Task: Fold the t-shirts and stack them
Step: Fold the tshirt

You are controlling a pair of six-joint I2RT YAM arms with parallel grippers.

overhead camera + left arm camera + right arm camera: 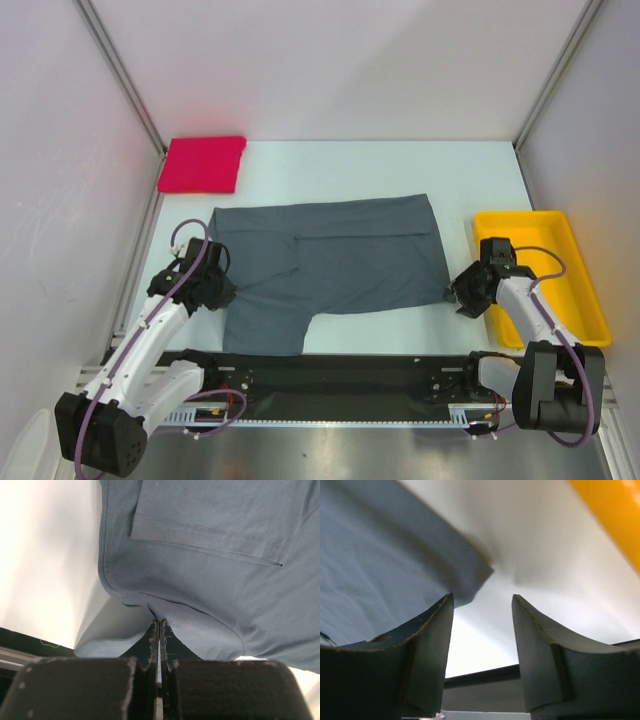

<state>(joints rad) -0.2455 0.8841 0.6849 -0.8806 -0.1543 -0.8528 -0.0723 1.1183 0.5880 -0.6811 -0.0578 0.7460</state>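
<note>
Across the middle of the white bench (400, 170), the plain slate-grey short-sleeved cloth t-shirt (330, 262) is lying spread out sideways, with one straight fold line running across its far part and one flap reaching toward the near edge on the left side. At its left edge the left arm's fingers (150, 647) are pressing together on a pinch of the grey cloth. The left wrist view is showing the two dark fingers closed with only a thin slit between them, the fabric bunching into a crease right at their tips, and a hemmed sleeve (210, 535) lying flat further up. At the shirt's near right corner the right arm's fingers (432, 640) are standing wide apart and holding nothing. In the right wrist view the pointed grey corner is lying on the bench just ahead of the gap, nearer the left-hand finger, and I cannot tell whether it is touching that finger. At the far left corner of the bench, the bright pinkish-red cloth t-shirt (202, 164) is sitting folded into a neat rectangle, well apart from the grey one. Along the right side of the bench the yellow plastic tray (548, 232) is resting, with the right arm reaching across its near left part.
</note>
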